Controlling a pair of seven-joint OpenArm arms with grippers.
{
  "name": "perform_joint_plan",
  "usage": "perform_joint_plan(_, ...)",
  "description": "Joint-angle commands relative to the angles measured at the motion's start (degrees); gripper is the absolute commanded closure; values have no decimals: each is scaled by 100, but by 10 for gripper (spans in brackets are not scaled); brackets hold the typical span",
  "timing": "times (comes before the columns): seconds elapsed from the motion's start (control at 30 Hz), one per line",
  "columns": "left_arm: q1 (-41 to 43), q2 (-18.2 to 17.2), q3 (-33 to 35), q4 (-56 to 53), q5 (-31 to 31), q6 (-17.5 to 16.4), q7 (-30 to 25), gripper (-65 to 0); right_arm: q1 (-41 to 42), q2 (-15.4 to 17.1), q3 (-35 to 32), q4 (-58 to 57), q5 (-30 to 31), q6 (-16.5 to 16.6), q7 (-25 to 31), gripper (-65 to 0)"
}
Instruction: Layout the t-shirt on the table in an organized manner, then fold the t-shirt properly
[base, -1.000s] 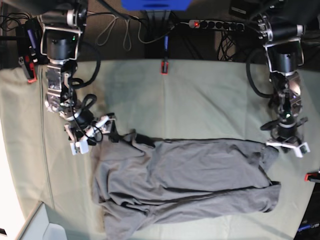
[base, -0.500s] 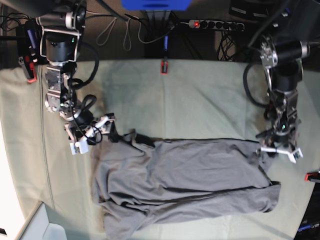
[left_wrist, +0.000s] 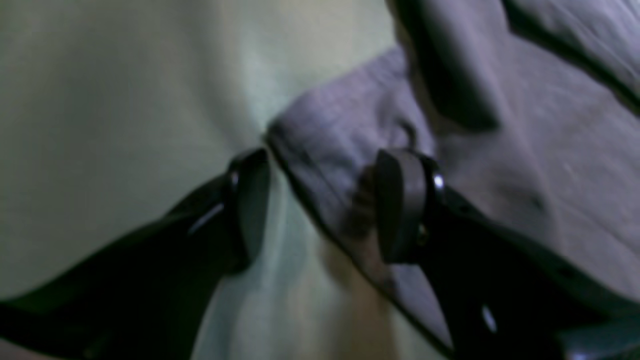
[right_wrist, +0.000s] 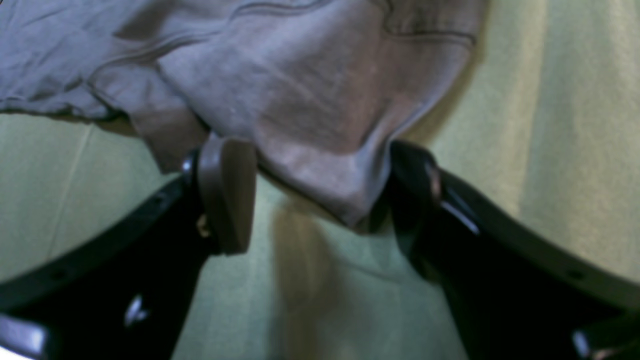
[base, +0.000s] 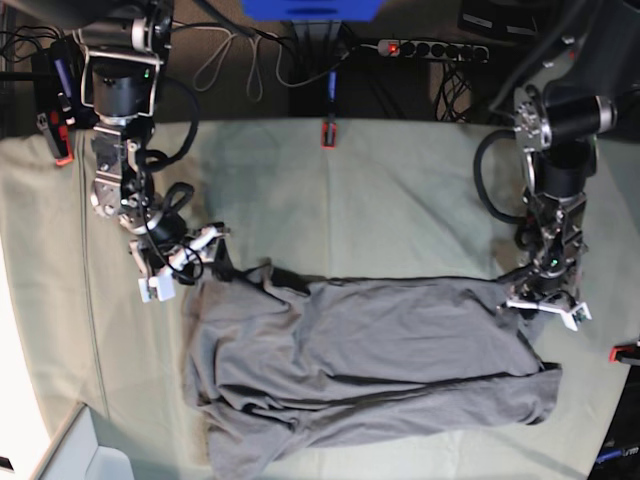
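Observation:
The dark grey t-shirt (base: 370, 370) lies wrinkled across the near half of the table (base: 400, 200), long side left to right. My left gripper (base: 543, 308) stands at the shirt's upper right corner. In the left wrist view it (left_wrist: 325, 205) is open, one finger on the cloth, the other on the t-shirt (left_wrist: 500, 175), whose hem runs between them. My right gripper (base: 180, 268) is at the shirt's upper left corner. It (right_wrist: 320, 195) is open, and a corner of the t-shirt (right_wrist: 310, 90) hangs between its fingers.
Red clamps hold the cloth at the far edge (base: 328, 135), the left (base: 62, 150) and the right (base: 625, 352). A power strip (base: 430, 48) and cables lie behind the table. A white object (base: 90, 455) sits at the near left corner.
The left gripper has opened and shifted left and nearer, onto the shirt's right corner. The right gripper's jaws have narrowed a little around the left corner.

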Motion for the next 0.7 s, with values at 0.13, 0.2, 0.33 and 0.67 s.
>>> perform_joint_plan(0.13,-182,-114,931,-121,-60,-14,-116,-289,-176,25,-1,34,-39,49,-113,-369)
perform_joint_plan(0.2,-182,-105,904,-173,-60,-14,-116,-198,-211,25,-1,43,-39,58,-113,-365)
perform_joint_plan(0.33,-155,-114,737,-235,-60,-14,-116,0,-308,43,-10,51,-39,58,-121,-247)
perform_joint_plan(0.67,478,-131,166,609,-60,-14,-63,-1,-791,34,34,948,-13,58,-77,0)
